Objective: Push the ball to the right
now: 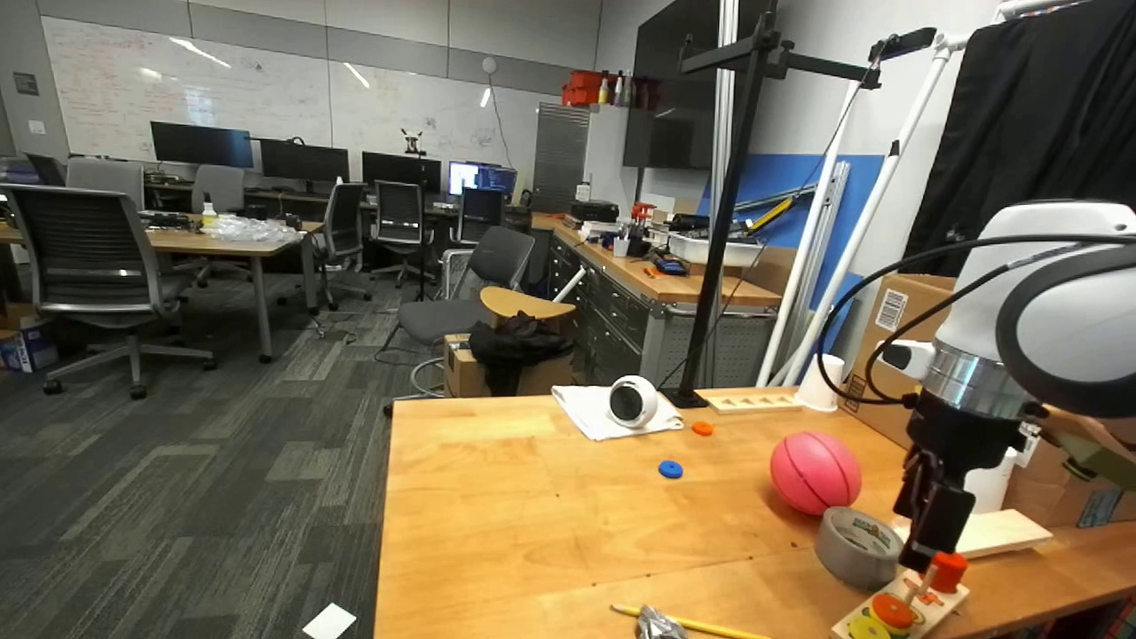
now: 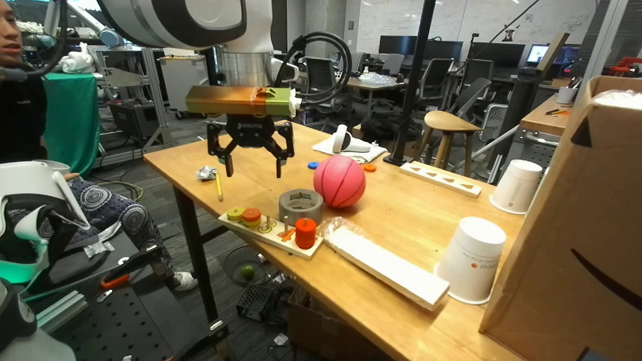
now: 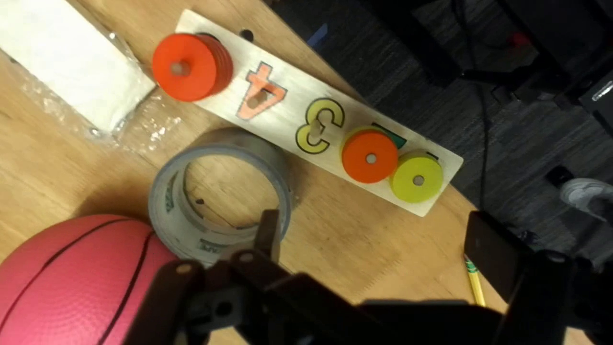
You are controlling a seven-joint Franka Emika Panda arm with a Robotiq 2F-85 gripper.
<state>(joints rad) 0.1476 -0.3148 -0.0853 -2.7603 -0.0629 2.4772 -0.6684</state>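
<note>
The pink-red ball (image 1: 816, 472) with dark seam lines rests on the wooden table, in both exterior views (image 2: 339, 181). In the wrist view the ball (image 3: 81, 282) is at the lower left, cut off by the frame edge and partly covered by a finger. My gripper (image 2: 254, 175) is open and empty, raised above the table. In that exterior view it hangs to the left of the ball, apart from it. In the wrist view the gripper (image 3: 373, 227) has its fingers spread wide, with bare wood between them; the left finger overlaps the tape roll's rim.
A grey tape roll (image 2: 301, 206) stands close beside the ball. A peg board with coloured discs (image 2: 271, 231) lies at the table edge. A wrapped white block (image 2: 386, 265), white cups (image 2: 471, 260), a pencil (image 2: 219, 185), a blue disc (image 1: 670, 469) and an orange disc (image 1: 702, 428) are also there.
</note>
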